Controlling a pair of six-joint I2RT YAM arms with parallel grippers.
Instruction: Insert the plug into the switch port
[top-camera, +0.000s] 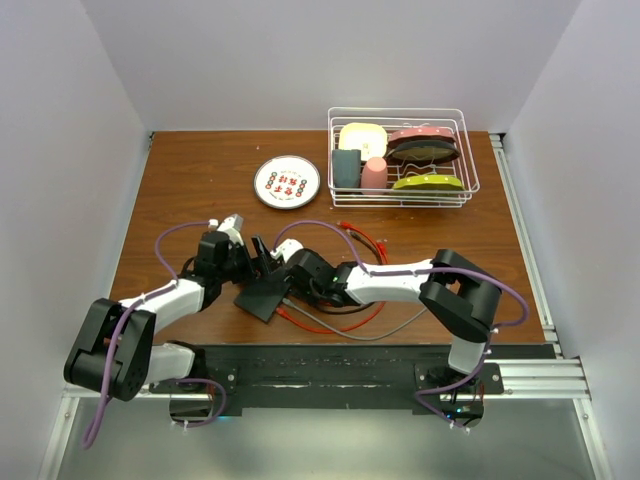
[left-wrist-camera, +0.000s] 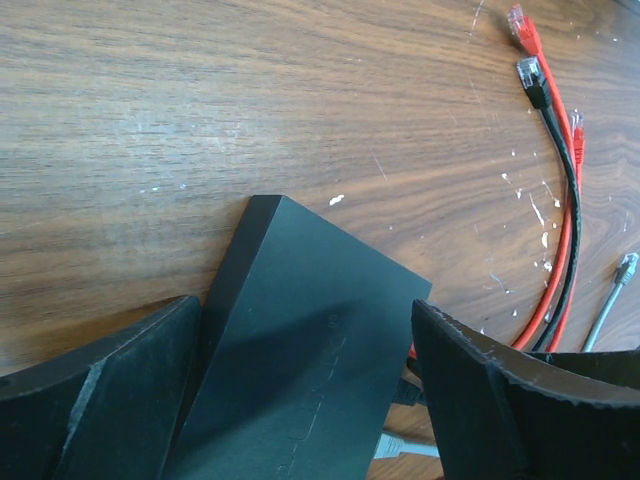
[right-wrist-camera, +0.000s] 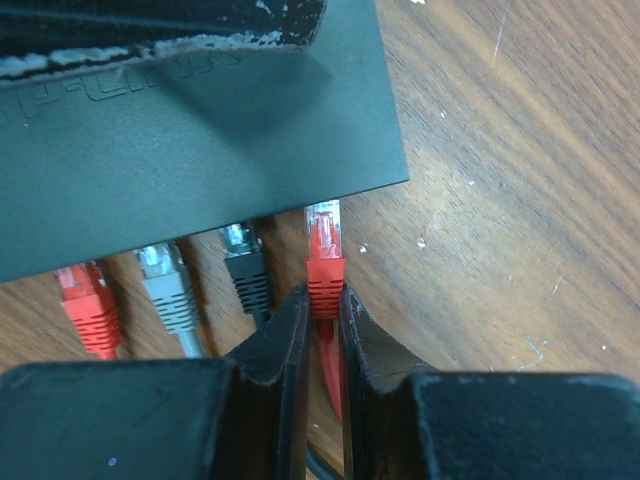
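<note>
The switch (top-camera: 262, 297) is a flat dark-grey box lying near the table's front. In the left wrist view the switch (left-wrist-camera: 300, 360) lies between my left gripper's fingers (left-wrist-camera: 110, 400); the left gripper (top-camera: 255, 265) is still wide open. In the right wrist view the switch (right-wrist-camera: 200, 130) shows its socket edge, with a red plug, a grey plug (right-wrist-camera: 168, 290) and a black plug (right-wrist-camera: 243, 265) sitting in ports. My right gripper (right-wrist-camera: 323, 300) is shut on another red plug (right-wrist-camera: 323, 255), whose clear tip touches the socket edge at the right end. The right gripper (top-camera: 288, 297) is at the switch's right side.
A round white plate (top-camera: 287, 181) and a wire rack (top-camera: 402, 200) of dishes stand at the back. Loose red and black cables (top-camera: 360, 240) lie right of the switch, with free plugs, red (left-wrist-camera: 520, 22), black (left-wrist-camera: 530, 75) and grey (left-wrist-camera: 625, 268). Grey and red cables run under my right arm.
</note>
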